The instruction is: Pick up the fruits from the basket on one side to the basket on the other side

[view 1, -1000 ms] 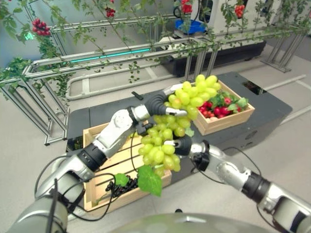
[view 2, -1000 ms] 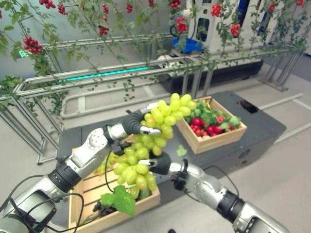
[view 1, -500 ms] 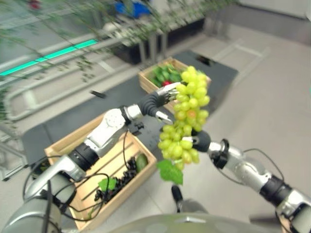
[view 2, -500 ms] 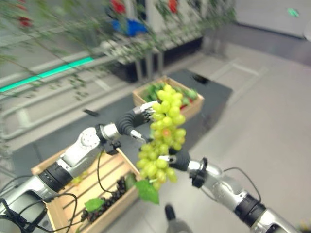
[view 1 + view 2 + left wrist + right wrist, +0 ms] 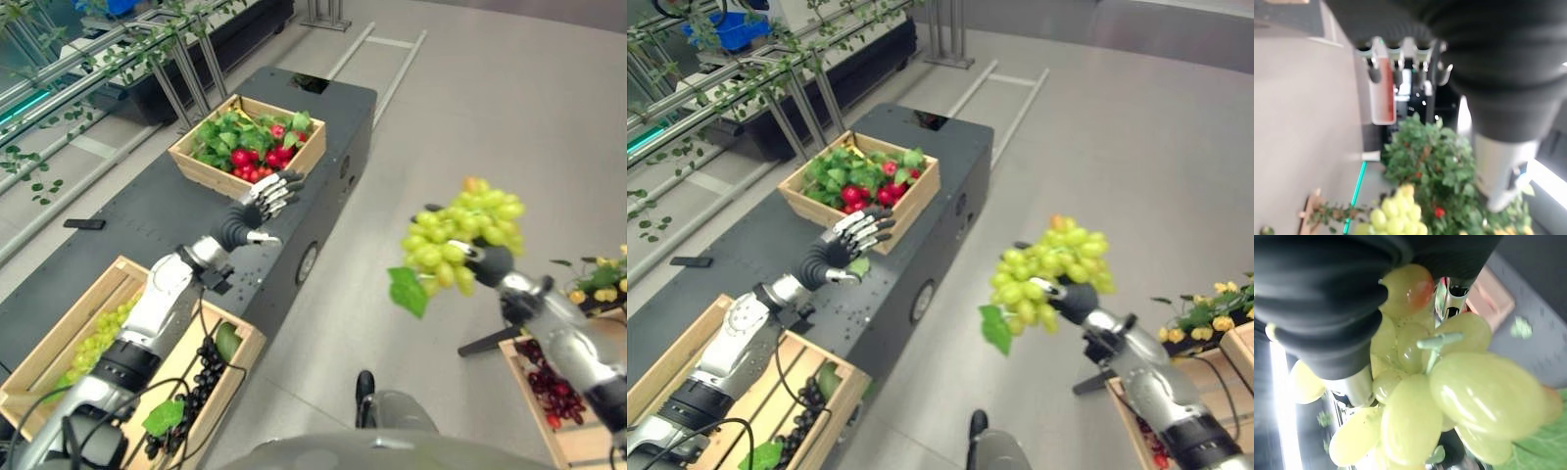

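Grapes [image 5: 460, 235] swung right w/ right robot hand [image 5: 487, 264]; left robot hand [image 5: 263, 201] released, open.

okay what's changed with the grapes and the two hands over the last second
The left hand has let go of the green grape bunch and hangs open over the dark platform. The right hand alone now carries the bunch, swung right over the floor. The radish crate stayed put.
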Available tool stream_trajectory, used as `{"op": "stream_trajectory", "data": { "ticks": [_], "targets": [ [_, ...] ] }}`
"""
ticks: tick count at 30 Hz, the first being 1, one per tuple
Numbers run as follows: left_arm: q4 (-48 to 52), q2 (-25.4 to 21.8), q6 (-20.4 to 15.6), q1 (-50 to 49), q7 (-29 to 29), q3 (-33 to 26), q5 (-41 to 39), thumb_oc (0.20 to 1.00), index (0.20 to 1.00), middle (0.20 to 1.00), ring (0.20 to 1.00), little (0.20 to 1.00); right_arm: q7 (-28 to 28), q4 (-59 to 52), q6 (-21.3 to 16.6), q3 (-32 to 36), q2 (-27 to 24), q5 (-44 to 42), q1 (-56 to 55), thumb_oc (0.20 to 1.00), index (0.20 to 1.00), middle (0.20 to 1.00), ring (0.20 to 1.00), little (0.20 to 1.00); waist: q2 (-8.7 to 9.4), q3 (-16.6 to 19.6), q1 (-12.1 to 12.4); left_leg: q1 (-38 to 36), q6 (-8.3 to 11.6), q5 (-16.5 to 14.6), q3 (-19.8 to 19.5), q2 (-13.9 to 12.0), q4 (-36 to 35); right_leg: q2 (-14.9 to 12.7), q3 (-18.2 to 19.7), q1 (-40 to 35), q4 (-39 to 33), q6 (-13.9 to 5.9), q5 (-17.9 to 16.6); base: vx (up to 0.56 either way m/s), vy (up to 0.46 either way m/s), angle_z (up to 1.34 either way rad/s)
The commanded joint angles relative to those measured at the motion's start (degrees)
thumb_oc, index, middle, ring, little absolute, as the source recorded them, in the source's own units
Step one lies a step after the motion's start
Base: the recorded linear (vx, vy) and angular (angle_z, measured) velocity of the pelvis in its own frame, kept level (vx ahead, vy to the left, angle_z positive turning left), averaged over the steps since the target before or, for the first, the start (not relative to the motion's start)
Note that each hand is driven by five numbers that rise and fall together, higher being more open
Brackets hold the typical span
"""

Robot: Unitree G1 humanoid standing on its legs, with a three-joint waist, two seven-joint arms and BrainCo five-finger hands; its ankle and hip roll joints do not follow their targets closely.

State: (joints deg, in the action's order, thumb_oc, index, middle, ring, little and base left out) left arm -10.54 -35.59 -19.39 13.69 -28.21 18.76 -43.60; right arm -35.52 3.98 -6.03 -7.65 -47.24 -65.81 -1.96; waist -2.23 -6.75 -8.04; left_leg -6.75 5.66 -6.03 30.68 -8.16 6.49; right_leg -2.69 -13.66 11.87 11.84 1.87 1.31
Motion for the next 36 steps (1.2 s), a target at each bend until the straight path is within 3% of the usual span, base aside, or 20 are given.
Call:
{"op": "stream_trajectory", "data": {
  "ticks": [1, 3, 4, 5, 6, 8, 10, 13, 19, 23, 26, 28, 30, 36],
  "targets": [
    [0.6, 0.2, -1.6, -2.4, 1.3, -3.9, -0.8, 1.000, 1.000, 1.000, 1.000, 1.000, 0.6, -2.0, -5.5, 4.0, 1.5, -0.9, 2.3, 0.200, 0.200, 0.200, 0.200, 0.200, 3.46, 2.9, -0.5, 7.0, -0.09, 1.4, -1.6, -0.7, 9.8, -0.1, 3.4, -8.7, -7.5, -6.88, 1.3, 0.08, -0.245, -0.03],
    [-0.3, 1.1, -1.6, -3.9, 2.5, -5.8, -0.3, 1.000, 1.000, 1.000, 1.000, 1.000, 1.7, -1.2, -6.5, 6.0, 2.4, -1.0, 2.2, 0.200, 0.200, 0.200, 0.200, 0.200, 4.13, 1.6, 0.5, 8.8, 2.33, 5.5, -4.7, -3.6, 17.4, 1.3, 5.4, -11.0, -8.2, -4.98, 1.9, 0.06, -0.218, -0.33],
    [-1.2, 2.3, -1.9, -6.2, 4.3, -8.4, 0.0, 1.000, 1.000, 1.000, 1.000, 1.000, 2.7, -0.1, -7.0, 6.1, 2.8, 0.1, 3.4, 0.200, 0.200, 0.200, 0.200, 0.200, 4.67, 0.6, 2.3, 10.7, 2.55, 6.8, -12.0, -1.2, 19.5, 2.0, 8.2, -11.3, -8.2, -4.07, 2.1, 0.00, -0.101, -0.63],
    [-1.2, 2.3, -1.9, -6.2, 4.3, -8.4, 0.0, 1.000, 1.000, 1.000, 1.000, 1.000, 2.7, -0.1, -7.0, 6.0, 2.8, 0.1, 3.4, 0.200, 0.200, 0.200, 0.200, 0.200, 4.82, 0.8, 2.3, 10.8, 2.48, 7.1, -12.0, -1.0, 19.2, 1.9, 8.2, -11.1, -8.3, -4.08, 2.0, -0.01, -0.045, -0.84],
    [-1.5, 3.3, -2.5, -7.6, 6.4, -9.7, 0.9, 1.000, 1.000, 1.000, 1.000, 1.000, 3.5, 0.4, -7.6, 5.9, 3.2, 0.8, 4.1, 0.200, 0.200, 0.200, 0.200, 0.200, 4.98, 0.6, 3.5, 11.9, 1.67, 6.0, -16.5, 2.0, 18.7, 2.1, 9.9, -11.2, -8.4, -4.03, 2.1, 0.02, -0.022, -1.02],
    [-2.7, 4.7, -3.1, -9.9, 9.0, -12.7, 2.0, 1.000, 1.000, 1.000, 1.000, 1.000, 4.0, 1.8, -8.1, 6.8, 3.9, 1.0, 4.0, 0.200, 0.200, 0.200, 0.200, 0.200, 4.96, 0.8, 4.5, 13.6, 0.06, 4.0, -20.9, 2.5, 14.0, 2.4, 12.3, -11.7, -8.4, -4.58, 2.4, 0.10, 0.027, -0.94],
    [-3.1, 5.2, -4.1, -12.1, 10.9, -14.9, 3.1, 1.000, 1.000, 1.000, 1.000, 1.000, 5.1, 4.2, -9.1, 6.6, 4.4, 2.7, 5.8, 0.200, 0.200, 0.200, 0.200, 0.200, 4.94, 0.6, 6.8, 15.2, -0.89, 3.0, -32.6, 7.9, 8.8, 3.7, 16.9, -11.9, -7.3, -4.65, 2.7, 0.11, 0.063, -1.02],
    [-3.0, 6.1, -5.3, -14.4, 13.7, -18.5, 5.9, 1.000, 1.000, 1.000, 1.000, 1.000, 6.0, 6.2, -10.1, 7.0, 6.0, 3.4, 5.8, 0.200, 0.200, 0.200, 0.200, 0.200, 4.53, 0.7, 6.9, 14.6, -1.18, 4.3, -35.8, 9.1, 5.0, 4.9, 19.5, -11.9, -6.6, -4.60, 3.0, 0.09, 0.029, -1.13],
    [-4.0, 7.1, -7.6, -16.9, 17.9, -22.8, 13.0, 1.000, 1.000, 1.000, 1.000, 1.000, 8.7, 9.5, -11.1, 9.2, 9.6, 7.6, 3.6, 0.200, 0.200, 0.200, 0.200, 0.200, 4.01, 2.0, 5.7, 9.6, -2.93, 2.9, -31.0, 9.0, 0.3, 4.6, 23.3, -11.8, -6.8, -5.56, 2.7, 0.12, 0.105, -0.57],
    [-4.4, 8.1, -8.2, -17.2, 19.8, -24.0, 13.4, 1.000, 1.000, 1.000, 1.000, 1.000, 9.6, 9.9, -11.3, 8.7, 10.1, 9.3, 3.6, 0.200, 0.200, 0.200, 0.200, 0.200, 3.86, 1.8, 5.9, 9.7, -3.89, 2.1, -28.4, 9.3, 0.2, 4.2, 26.1, -10.5, -6.5, -6.36, 2.1, 0.02, 0.095, -0.62],
    [-4.9, 7.9, -9.3, -16.1, 23.5, -24.3, 16.3, 1.000, 1.000, 1.000, 1.000, 1.000, 11.4, 10.7, -12.3, 7.5, 11.0, 11.0, 6.0, 0.200, 0.200, 0.200, 0.200, 0.200, 3.60, 0.4, 6.0, 10.8, -4.60, 1.4, -24.7, 8.9, -0.1, 3.9, 27.6, -7.5, -6.5, -8.12, 0.8, -0.11, 0.078, -0.55],
    [-4.2, 7.6, -10.0, -15.9, 24.8, -25.5, 16.5, 1.000, 1.000, 1.000, 1.000, 1.000, 12.7, 11.4, -13.0, 6.2, 10.8, 13.2, 8.2, 0.200, 0.200, 0.200, 0.200, 0.200, 3.48, -0.4, 7.3, 11.8, -4.69, 0.9, -21.9, 8.3, 0.5, 3.3, 26.3, -5.1, -5.9, -9.00, 0.3, -0.10, 0.035, -0.92],
    [-3.4, 7.4, -10.3, -16.0, 25.8, -25.9, 17.1, 1.000, 1.000, 1.000, 1.000, 1.000, 14.6, 12.1, -13.6, 5.1, 10.6, 16.3, 9.1, 0.200, 0.200, 0.200, 0.200, 0.200, 3.33, -1.6, 8.7, 12.5, -4.45, 0.5, -20.2, 7.1, 1.5, 2.1, 21.0, -2.4, -2.6, -9.41, 0.5, -0.02, -0.028, -1.34],
    [-3.9, 8.4, -10.6, -15.2, 27.4, -25.8, 18.3, 1.000, 1.000, 1.000, 1.000, 1.000, 15.9, 13.0, -13.8, 3.9, 10.1, 20.8, 8.9, 0.200, 0.200, 0.200, 0.200, 0.200, 3.23, -3.2, 7.8, 13.3, -4.42, -0.6, -20.9, 7.0, 3.7, 1.9, 18.5, -0.8, -0.9, -8.64, 1.6, 0.02, -0.025, 0.00]
  ]
}}
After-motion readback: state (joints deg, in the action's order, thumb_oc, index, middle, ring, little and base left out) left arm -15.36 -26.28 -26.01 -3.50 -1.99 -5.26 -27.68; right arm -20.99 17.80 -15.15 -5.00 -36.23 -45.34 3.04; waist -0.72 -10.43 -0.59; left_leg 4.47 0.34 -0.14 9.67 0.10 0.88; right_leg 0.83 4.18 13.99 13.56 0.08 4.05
